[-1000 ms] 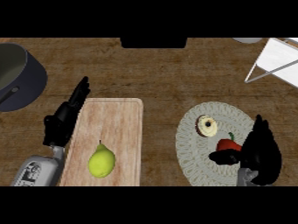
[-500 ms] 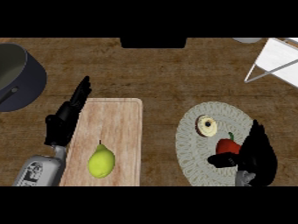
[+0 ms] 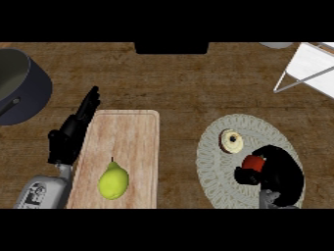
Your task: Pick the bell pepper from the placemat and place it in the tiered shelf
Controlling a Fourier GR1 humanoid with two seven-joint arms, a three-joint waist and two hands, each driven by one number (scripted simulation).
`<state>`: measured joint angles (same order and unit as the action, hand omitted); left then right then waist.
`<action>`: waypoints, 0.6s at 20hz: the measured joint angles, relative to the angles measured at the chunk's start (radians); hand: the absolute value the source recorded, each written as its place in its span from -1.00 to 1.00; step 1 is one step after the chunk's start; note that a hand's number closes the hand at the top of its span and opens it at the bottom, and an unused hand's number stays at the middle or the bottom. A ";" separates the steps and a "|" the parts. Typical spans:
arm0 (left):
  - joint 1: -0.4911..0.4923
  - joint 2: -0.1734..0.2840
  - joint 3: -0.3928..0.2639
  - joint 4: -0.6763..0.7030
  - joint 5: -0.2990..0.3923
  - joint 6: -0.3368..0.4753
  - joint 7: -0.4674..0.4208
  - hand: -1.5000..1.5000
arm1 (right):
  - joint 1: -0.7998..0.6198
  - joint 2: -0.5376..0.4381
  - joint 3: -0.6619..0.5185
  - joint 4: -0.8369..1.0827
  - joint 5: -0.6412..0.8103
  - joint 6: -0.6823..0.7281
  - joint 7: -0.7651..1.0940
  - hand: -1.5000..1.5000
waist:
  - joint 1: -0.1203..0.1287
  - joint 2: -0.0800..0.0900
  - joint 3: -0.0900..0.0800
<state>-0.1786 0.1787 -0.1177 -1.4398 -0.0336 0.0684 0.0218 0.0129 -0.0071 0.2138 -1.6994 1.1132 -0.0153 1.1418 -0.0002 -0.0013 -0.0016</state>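
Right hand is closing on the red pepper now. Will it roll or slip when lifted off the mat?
The bell pepper looks small, rounded and glossy, so it could slip or turn between the fingers. The right hand curls round it and hides most of it, which probably limits rolling. It likely is light for its size, so lifting off the placemat should go easily.

Lighting flat and even, moderately dim. Dark brown wood-grain desk (image 3: 177,83) shows no glare. Only faint soft shadow beside the dark grey round pot (image 3: 10,86) at 9 o'clock. No edge distortion.

No readable text, labels or numbers — dark marks on left forearm (image 3: 40,193) illegible
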 measured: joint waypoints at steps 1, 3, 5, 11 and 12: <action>0.011 -0.002 0.000 -0.004 -0.001 -0.003 -0.006 0.00 | 0.004 0.000 0.004 -0.003 0.010 0.000 -0.003 1.00 | 0.000 0.000 0.000; 0.000 -0.009 0.002 0.009 -0.012 -0.003 -0.008 0.00 | -0.021 0.000 0.006 0.019 0.019 -0.001 -0.007 1.00 | 0.000 0.000 0.000; 0.010 -0.014 -0.006 -0.006 -0.018 -0.003 -0.002 0.00 | -0.125 0.000 0.008 0.102 0.002 -0.003 -0.001 1.00 | 0.009 0.002 0.001; -0.015 -0.030 -0.023 -0.006 -0.031 -0.007 0.006 0.00 | -0.501 0.001 -0.053 0.428 -0.090 -0.038 -0.034 1.00 | 0.040 0.011 0.002; -0.011 -0.036 -0.028 -0.009 -0.035 -0.002 0.009 0.00 | -0.551 0.001 -0.050 0.468 -0.104 -0.047 -0.030 1.00 | 0.041 0.010 0.002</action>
<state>-0.1895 0.1430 -0.1453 -1.4491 -0.0689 0.0661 0.0312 -0.5376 -0.0064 0.1639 -1.2314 1.0095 -0.0623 1.1120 0.0407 0.0088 0.0004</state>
